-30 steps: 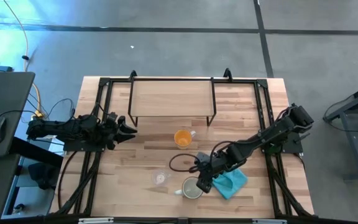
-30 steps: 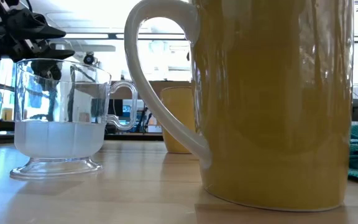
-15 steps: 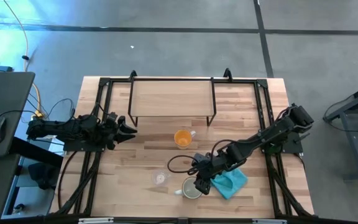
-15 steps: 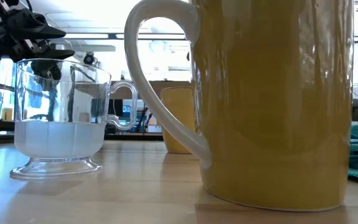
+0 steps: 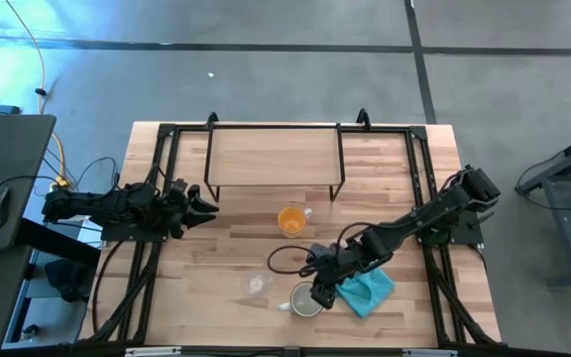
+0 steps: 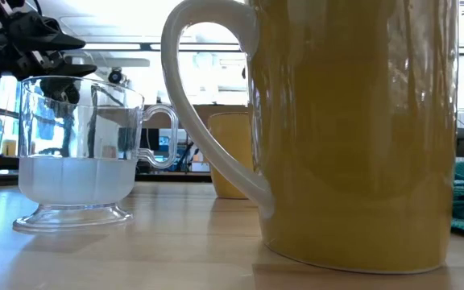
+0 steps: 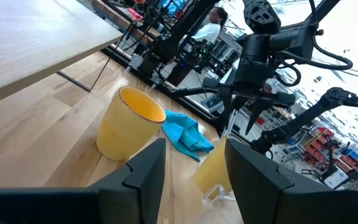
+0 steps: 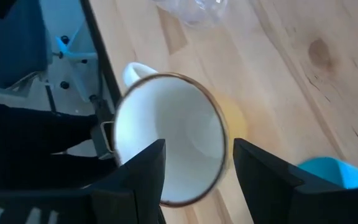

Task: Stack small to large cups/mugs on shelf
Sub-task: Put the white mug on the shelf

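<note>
The cream-white mug [image 5: 305, 301] stands upright on its base near the table's near edge, with its handle [image 8: 135, 71] toward the near left. My right gripper [image 8: 199, 146] hovers open just above its rim [image 7: 240, 127], fingers pointing down. The small clear glass cup [image 5: 257, 285] stands to the mug's left. The orange mug [image 5: 291, 220] stands upright mid-table, in front of the light-wood shelf [image 5: 276, 157]. My left gripper [image 5: 204, 206] waits open at the table's left side, pointing right.
A crumpled teal-blue cloth [image 5: 370, 291] lies right of the cream mug, under my right arm. The shelf's board is bare and stands on black wire legs [image 5: 340, 188] at the far side. Black frame rails [image 5: 426, 178] run along both table sides.
My right gripper has edged a little toward the table's left, settling over the cream mug's mouth. The mugs, the glass cup and the cloth stand where they were.
</note>
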Available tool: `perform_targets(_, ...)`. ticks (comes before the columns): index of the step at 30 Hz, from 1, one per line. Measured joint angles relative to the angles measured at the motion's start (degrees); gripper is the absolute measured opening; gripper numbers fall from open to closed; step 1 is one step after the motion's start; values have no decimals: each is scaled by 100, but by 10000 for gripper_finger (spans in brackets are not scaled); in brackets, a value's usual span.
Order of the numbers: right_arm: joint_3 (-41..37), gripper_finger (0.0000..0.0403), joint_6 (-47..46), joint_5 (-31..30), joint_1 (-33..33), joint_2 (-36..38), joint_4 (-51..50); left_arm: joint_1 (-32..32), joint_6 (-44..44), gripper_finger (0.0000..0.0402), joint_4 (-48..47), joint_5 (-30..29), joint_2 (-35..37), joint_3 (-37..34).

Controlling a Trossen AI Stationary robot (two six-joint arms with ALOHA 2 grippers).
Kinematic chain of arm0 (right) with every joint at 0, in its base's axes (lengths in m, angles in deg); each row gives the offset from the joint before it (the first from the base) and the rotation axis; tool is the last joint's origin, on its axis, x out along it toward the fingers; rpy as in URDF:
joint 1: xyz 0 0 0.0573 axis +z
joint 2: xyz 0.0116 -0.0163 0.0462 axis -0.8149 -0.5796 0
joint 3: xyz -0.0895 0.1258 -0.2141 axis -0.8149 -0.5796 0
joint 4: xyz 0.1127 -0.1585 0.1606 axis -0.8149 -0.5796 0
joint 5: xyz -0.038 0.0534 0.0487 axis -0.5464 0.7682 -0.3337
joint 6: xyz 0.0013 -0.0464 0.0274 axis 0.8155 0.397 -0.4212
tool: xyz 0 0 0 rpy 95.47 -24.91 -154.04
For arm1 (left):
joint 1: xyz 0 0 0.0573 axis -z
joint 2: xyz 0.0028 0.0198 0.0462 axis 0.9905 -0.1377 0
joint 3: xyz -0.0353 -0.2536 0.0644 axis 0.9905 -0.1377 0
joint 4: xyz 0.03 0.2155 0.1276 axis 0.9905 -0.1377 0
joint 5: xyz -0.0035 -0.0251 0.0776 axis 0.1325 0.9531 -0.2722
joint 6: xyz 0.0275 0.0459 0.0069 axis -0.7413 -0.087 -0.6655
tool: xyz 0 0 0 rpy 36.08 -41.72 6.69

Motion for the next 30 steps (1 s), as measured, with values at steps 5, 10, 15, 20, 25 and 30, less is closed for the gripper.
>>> perform_targets(5, 0, 181, -52, -6, -2, 0, -183, 1, -7, 154, -1, 0, 1, 0)
perform_targets(10, 0, 181, -41, 6, -2, 0, -185, 2, -10, 154, 0, 0, 0, 0)
perform_targets(15, 0, 181, -41, 22, -2, 0, -185, 2, -12, 154, -2, 0, 0, 0)
perform_targets(20, 0, 181, -36, 46, -2, 0, -187, 2, -12, 154, -2, 2, 0, 0)
perform_targets(25, 0, 181, -39, 46, 0, 0, -305, 1, -34, 154, -1, 0, 0, 0)
perform_targets(30, -2, 181, -211, 46, -2, 0, -490, 2, -119, 154, -2, -20, 0, 0)
